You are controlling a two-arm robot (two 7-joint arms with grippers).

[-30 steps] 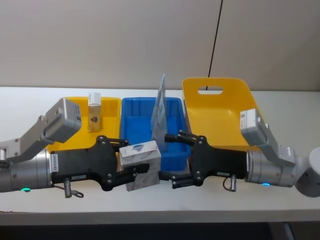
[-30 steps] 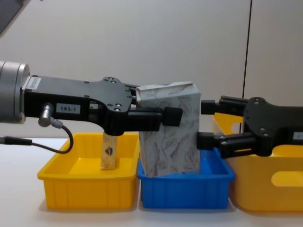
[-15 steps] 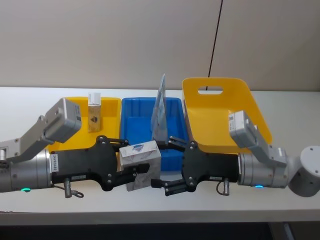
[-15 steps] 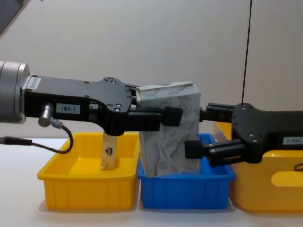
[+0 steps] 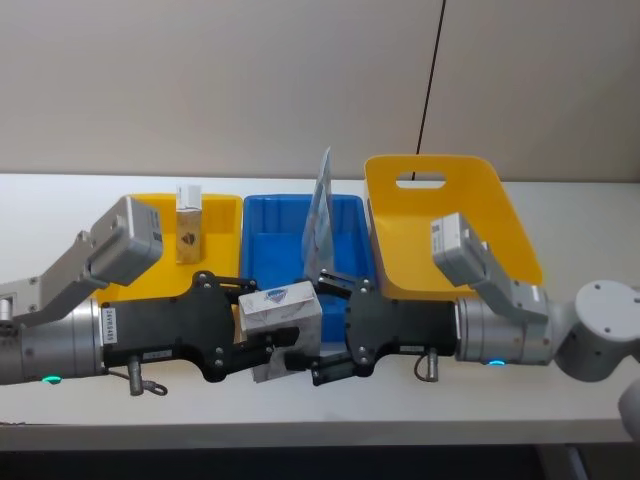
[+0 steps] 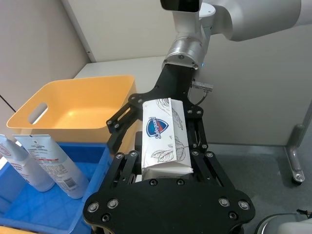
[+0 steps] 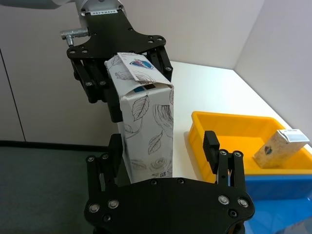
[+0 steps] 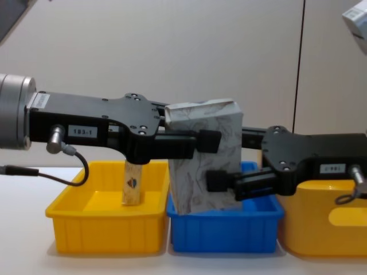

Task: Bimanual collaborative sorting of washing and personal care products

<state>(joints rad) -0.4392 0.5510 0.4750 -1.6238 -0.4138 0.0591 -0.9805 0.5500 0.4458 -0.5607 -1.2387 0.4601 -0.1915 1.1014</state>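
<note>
Handover | marbled pack [image 5: 283, 318] upright, aloft just in front of blue tray [image 5: 275, 245] | left pincer [image 5: 264, 325] clamps its left side | right pincer [image 5: 329, 326], wide, straddles its right side | we judge right closes next across the short width

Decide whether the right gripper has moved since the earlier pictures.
Yes. Against the blue tray, the right gripper has slid toward the robot's left, now straddling the white-grey marbled pack.

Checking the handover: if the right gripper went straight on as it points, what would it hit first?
Probably the marbled pack held by the left gripper; the open right gripper flanks it, so its palm would meet the pack.
</note>
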